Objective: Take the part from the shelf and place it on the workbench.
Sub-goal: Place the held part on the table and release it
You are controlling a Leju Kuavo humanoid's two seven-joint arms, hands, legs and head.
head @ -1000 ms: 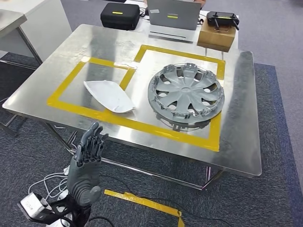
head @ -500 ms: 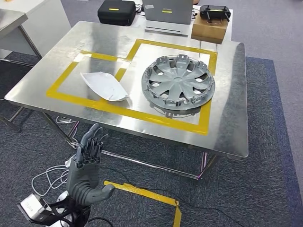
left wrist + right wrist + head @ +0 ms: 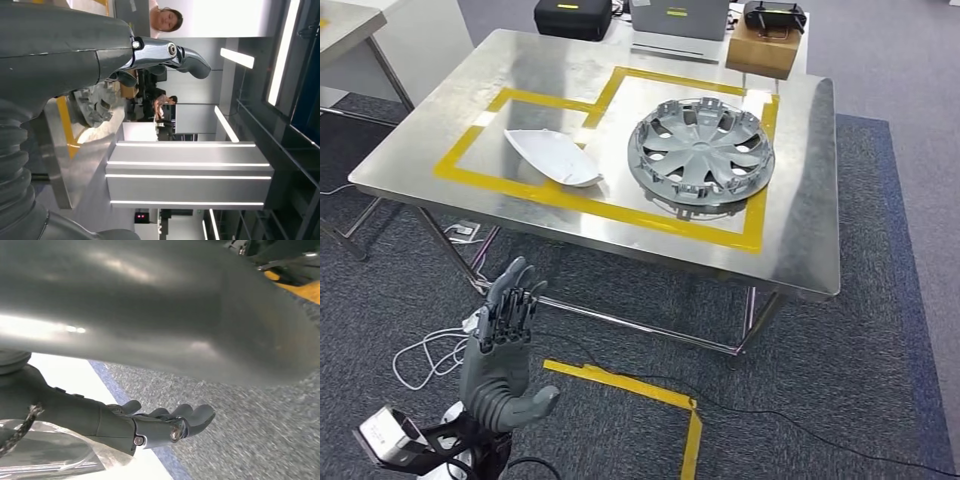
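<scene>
Resting flat on workbench (image 3: 803, 250): grey wheel cover (image 3: 701, 152), inside yellow tape outline (image 3: 622, 213), beside white panel (image 3: 554, 157).
Left hand (image 3: 501, 350) empty, fingers extended; right hand (image 3: 151, 427) likewise. Best kept low, clear of table edge.

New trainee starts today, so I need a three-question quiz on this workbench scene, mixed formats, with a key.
1. True or false: the grey wheel cover lies inside the larger yellow-taped area of the workbench.
2. What lies inside the smaller taped area?
A. a black case
B. a white curved panel
C. a cardboard box
3. Fill in: the left hand holds ____.

Key: 1 true; 2 B; 3 nothing, its fingers are apart, below the table edge.
</scene>
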